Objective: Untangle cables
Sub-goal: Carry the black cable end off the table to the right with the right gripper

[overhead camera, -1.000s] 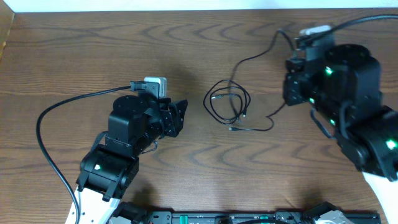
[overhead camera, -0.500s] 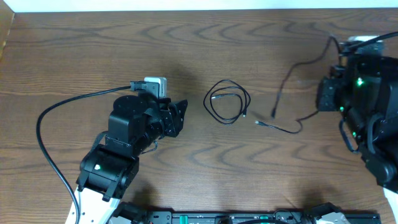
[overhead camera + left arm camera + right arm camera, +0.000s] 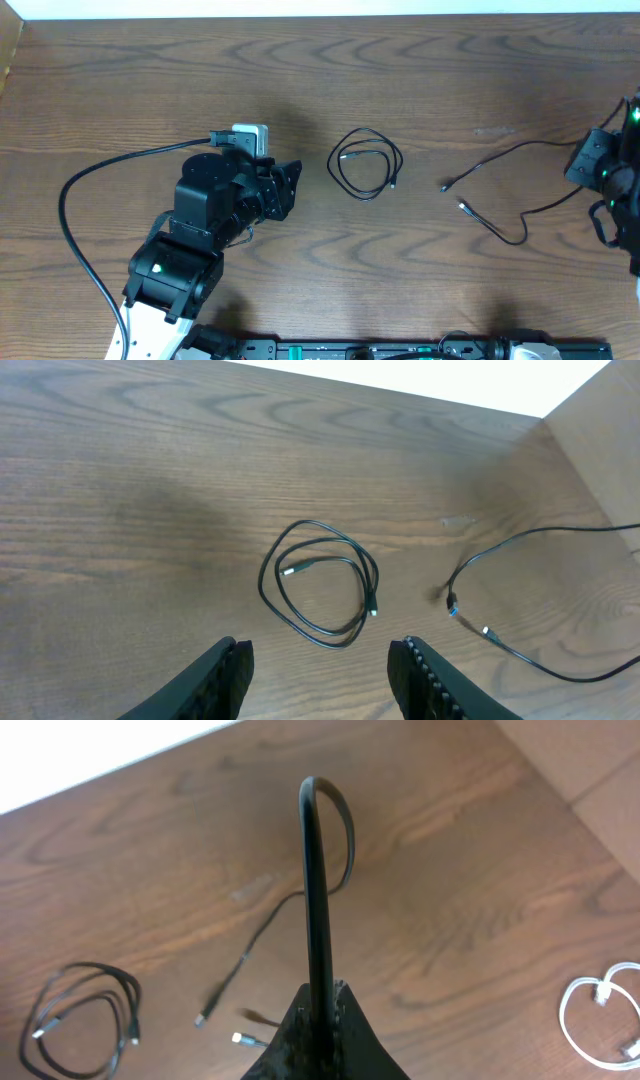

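Note:
A black cable point(image 3: 365, 165) lies coiled in a small loop at the table's middle, also seen as a coil point(image 3: 320, 585) ahead of my left gripper point(image 3: 325, 670). That gripper point(image 3: 290, 190) is open, empty, and just left of the coil. My right gripper point(image 3: 320, 995) is shut on a second black cable point(image 3: 318, 890), which stands up from the jaws and bends over. In the overhead view this cable point(image 3: 500, 225) trails left from the right gripper point(image 3: 588, 168), both plug ends on the table, apart from the coil. A white cable point(image 3: 598, 1008) lies coiled at the far right.
The wooden table point(image 3: 150, 90) runs to a pale back wall. A raised wooden side panel point(image 3: 600, 430) borders the right side. A thick black robot cable point(image 3: 75, 195) loops left of the left arm.
My right gripper has moved far to the right, dragging the black cable out of the coiled one; the two now lie apart. The left arm has not moved.

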You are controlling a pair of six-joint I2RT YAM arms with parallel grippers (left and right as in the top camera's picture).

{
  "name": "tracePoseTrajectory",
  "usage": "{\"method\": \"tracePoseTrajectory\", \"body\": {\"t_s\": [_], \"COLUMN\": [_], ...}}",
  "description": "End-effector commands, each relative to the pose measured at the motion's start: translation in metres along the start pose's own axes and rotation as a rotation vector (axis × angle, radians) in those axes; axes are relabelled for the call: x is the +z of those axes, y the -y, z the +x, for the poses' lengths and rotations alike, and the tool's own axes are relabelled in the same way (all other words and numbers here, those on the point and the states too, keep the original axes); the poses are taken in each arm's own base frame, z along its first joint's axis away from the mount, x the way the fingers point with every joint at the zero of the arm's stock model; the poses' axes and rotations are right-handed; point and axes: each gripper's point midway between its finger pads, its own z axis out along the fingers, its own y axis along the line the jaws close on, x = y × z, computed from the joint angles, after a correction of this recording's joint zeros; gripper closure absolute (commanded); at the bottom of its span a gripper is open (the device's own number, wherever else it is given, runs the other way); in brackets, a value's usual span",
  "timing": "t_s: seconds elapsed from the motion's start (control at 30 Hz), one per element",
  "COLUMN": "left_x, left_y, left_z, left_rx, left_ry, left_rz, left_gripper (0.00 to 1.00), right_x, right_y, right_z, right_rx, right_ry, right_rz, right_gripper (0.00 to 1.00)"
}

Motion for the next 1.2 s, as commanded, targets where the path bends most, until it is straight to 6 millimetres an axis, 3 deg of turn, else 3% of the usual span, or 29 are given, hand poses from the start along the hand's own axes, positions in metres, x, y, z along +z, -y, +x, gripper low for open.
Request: {"method": "tracePoseTrajectory", "body": {"t_s": [0.0,0.27,0.6,0.8,1.0,1.17], "left_x": [-0.001,0.001,0.001,0.008,0.019,0.024], "left_y": [-0.002,-0.006,-0.011,-0.019,-0.025,-0.026], "left_z": [-0.002,0.008,0.02,0.037,0.046,0.047], "left_rx": [0.023,0.029,0.066,0.052,0.043,0.041], "left_ry": [0.004,-0.029,-0.082,-0.163,-0.212,-0.223], "left_rz": [-0.015,-0.027,-0.044,-0.072,-0.089,-0.092], "left_gripper": [0.51,0.51,0.5,0.5,0.51,0.5], "right_x": [0.007,0.039,0.112,0.144,0.174,0.181], "right_y": [0.006,0.01,0.014,0.016,0.061,0.127], "right_z": [-0.003,-0.007,-0.018,-0.018,-0.015,-0.018], "right_rx": [0.033,0.047,0.146,0.179,0.256,0.447], "right_ry": [-0.019,-0.073,-0.162,-0.201,-0.235,-0.205], "right_rz": [0.038,0.091,0.062,0.046,0.153,0.262], "right_gripper": [0.99,0.99,0.99,0.99,0.99,0.99]}}
